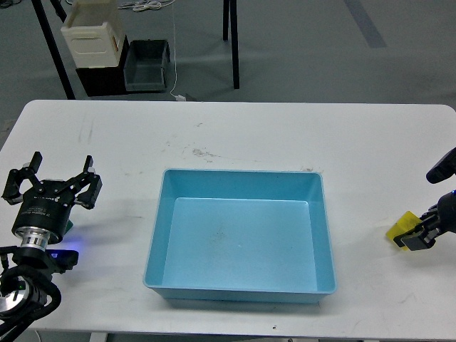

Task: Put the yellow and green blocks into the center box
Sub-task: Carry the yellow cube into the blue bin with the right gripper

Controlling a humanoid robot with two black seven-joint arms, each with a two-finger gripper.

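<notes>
The light blue center box [162, 235] sits in the middle of the white table and holds nothing. My right gripper [419, 236] is at the table's right edge, shut on a yellow block [399, 229] that sticks out to its left, tilted, right of the box. My left gripper [54, 182] is open and empty over the table's left side, well left of the box. A small green sliver [69, 226] shows just beside the left wrist; the rest of it is hidden under the arm.
The table's far half [235, 132] is bare apart from scuff marks. Beyond the far edge, on the floor, stand a cream crate [91, 32] on a black box, a grey bin [147, 64] and black frame legs [232, 43].
</notes>
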